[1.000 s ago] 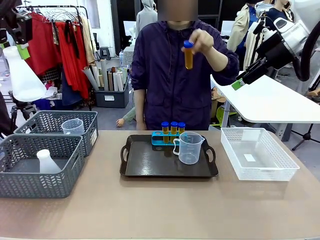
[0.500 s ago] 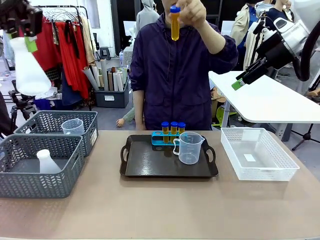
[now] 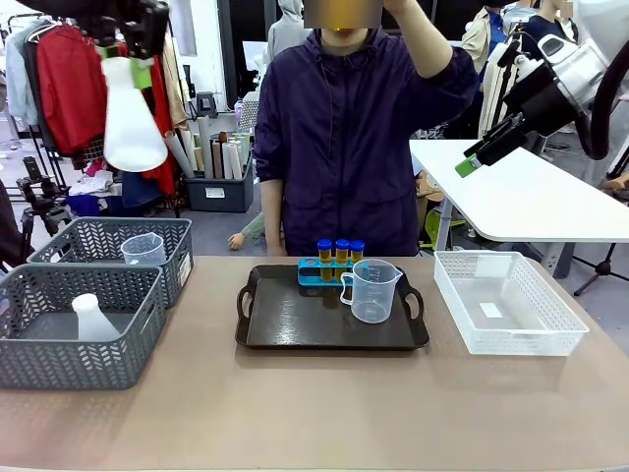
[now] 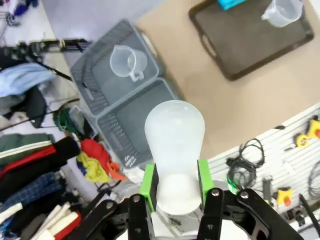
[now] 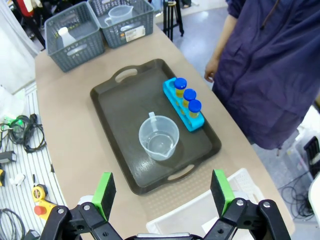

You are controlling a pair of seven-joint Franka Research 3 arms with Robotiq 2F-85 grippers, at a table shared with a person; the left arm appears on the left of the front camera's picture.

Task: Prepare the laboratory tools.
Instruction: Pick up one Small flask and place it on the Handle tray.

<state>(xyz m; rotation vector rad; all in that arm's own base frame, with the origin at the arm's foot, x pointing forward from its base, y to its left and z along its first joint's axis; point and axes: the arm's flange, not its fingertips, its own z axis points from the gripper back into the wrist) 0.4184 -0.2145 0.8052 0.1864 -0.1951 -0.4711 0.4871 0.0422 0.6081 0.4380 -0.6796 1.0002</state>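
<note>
Aloft, left gripper (image 4: 175, 181) clamps neck of flask (image 4: 174, 135): translucent white, conical, wide rounded base down. Right gripper (image 5: 163, 191) spread, empty.

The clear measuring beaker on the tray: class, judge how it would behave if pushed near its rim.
The measuring beaker looks empty and thin-walled, so probably light. It tapers to a narrower base, so a rim push may tip it. On the smooth dark tray it would likely slide.

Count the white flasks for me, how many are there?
2. One flask hangs in the air, clamped in the left gripper. The other flask stands in the nearer grey basket. Basket walls may hide more.
</note>
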